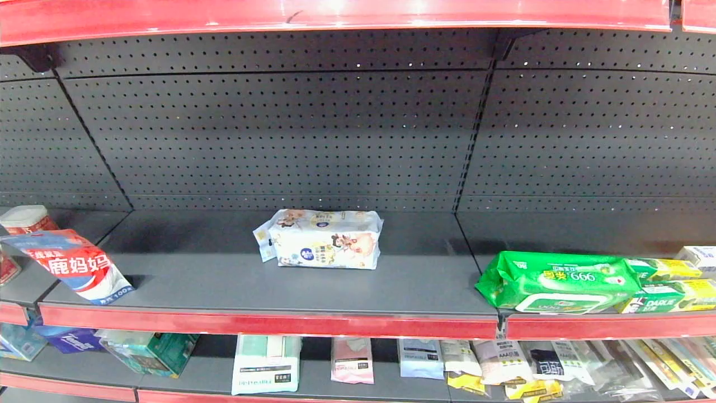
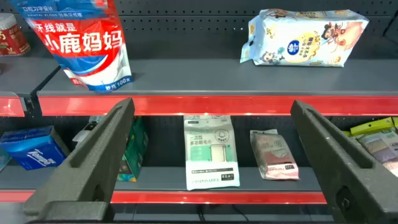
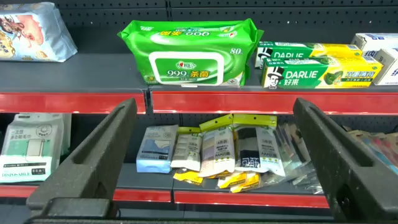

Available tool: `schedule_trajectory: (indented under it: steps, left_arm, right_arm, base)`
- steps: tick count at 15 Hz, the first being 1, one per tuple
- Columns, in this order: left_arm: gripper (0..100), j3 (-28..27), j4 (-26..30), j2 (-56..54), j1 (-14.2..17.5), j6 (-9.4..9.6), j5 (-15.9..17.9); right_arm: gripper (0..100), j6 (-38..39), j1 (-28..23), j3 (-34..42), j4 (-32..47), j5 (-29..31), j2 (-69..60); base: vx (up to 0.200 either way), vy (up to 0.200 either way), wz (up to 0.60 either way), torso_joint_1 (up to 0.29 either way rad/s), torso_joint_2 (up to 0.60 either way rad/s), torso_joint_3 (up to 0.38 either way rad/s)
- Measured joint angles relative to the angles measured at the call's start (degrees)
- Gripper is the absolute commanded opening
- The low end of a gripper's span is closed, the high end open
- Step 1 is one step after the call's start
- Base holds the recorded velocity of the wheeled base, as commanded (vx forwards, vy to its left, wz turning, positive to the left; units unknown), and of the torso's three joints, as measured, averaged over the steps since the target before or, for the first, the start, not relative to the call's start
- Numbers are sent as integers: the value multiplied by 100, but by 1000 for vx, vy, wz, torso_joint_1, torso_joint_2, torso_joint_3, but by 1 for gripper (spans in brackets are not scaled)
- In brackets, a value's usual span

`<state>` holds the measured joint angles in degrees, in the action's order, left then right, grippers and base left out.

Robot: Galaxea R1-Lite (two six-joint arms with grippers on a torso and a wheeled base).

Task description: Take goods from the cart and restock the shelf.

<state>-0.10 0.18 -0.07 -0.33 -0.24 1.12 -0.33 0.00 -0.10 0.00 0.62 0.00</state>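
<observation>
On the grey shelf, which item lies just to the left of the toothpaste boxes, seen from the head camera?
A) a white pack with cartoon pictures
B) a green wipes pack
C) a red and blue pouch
B: the green wipes pack lies right beside the toothpaste boxes, on their left, at the right end of the shelf.
</observation>
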Motion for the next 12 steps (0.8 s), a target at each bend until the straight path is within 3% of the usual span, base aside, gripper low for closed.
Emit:
schedule_trajectory:
  steps: [3,9,12]
  left_arm:
    - [100,0,0,0,0,2,2]
    - [100,0,-2,0,-2,0,0]
    - [100,0,-2,0,0,0,2]
  right_arm:
    - [100,1,0,0,0,0,0]
    - [100,1,0,0,-2,0,0]
    - [100,-7,0,0,-5,-7,0]
  base:
    - [0,0,0,0,0,0]
    - [-200,0,0,4,5,2]
    - [0,0,-600,-1,2,1]
